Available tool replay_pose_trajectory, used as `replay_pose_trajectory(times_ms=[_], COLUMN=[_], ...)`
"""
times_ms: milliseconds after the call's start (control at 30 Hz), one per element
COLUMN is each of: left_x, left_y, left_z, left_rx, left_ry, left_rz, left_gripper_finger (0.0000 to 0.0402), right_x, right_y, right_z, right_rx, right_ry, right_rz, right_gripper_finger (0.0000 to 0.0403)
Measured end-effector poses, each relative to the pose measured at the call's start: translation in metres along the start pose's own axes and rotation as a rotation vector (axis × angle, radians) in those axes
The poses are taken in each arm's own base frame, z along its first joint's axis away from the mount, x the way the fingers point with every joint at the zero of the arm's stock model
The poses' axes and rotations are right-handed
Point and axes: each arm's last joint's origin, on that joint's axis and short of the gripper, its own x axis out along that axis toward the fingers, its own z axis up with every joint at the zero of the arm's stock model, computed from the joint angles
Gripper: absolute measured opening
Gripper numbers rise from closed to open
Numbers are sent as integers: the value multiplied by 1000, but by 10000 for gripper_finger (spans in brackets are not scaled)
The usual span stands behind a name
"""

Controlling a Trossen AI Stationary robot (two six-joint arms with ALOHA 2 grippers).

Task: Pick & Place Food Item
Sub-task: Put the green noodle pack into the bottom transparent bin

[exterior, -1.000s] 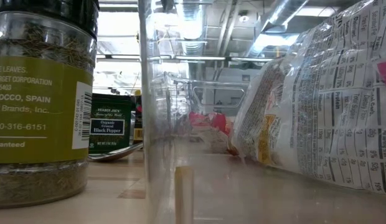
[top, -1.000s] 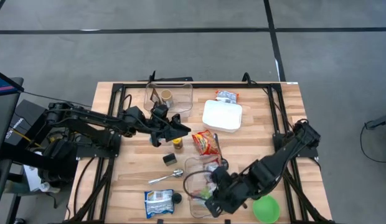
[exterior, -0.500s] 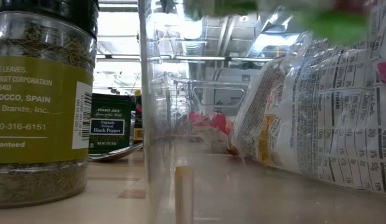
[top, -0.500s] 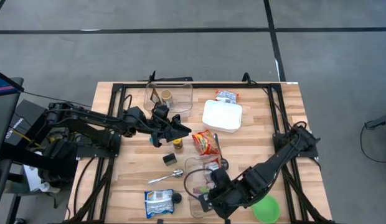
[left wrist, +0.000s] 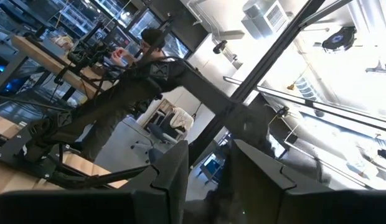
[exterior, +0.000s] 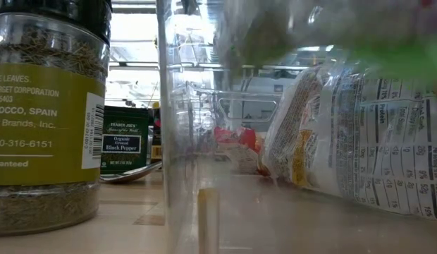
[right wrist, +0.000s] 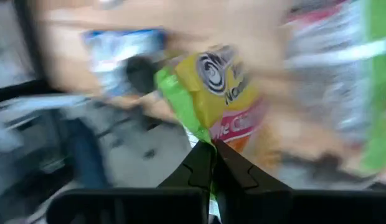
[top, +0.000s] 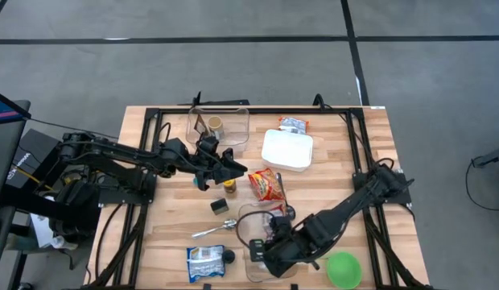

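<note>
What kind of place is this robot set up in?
Probably a robotics lab or workshop: a wooden table with a black frame on a grey concrete floor, exposed ceiling ducts, and a person at workbenches behind.

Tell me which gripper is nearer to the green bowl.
Right. The right gripper, shut on a yellow noodle packet, is just beside the green bowl; the left gripper hovers far off, near the table's middle.

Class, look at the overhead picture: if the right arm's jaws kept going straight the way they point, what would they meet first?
Probably the blue snack bag lying past the clear tub. The right gripper, jaws shut on a yellow-green packet, points that way, though its height above the table is unclear.
</note>
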Motion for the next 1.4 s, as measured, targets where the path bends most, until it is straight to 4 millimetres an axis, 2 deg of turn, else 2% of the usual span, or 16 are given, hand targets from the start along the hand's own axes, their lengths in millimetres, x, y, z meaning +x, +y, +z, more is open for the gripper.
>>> replay_pose_trajectory(times_ms=[100, 300, 567, 1400], left_x=[0, 0, 0, 0], left_y=[0, 1, 2, 4], left_z=[-1, -1, -2, -4], left_rx=[-1, -3, -5, -10], left_ry=[5, 10, 22, 38], left_rz=[5, 10, 21, 36], left_gripper_finger=[116, 118, 117, 120], right_x=[13, 27, 21, 25], right_y=[2, -9, -18, -15], right_z=[-2, -3, -3, -3], right_rx=[15, 27, 40, 53], right_ry=[18, -6, -28, -20], right_rz=[-15, -138, -215, -189], right_gripper_finger=[2, 2, 2, 11])
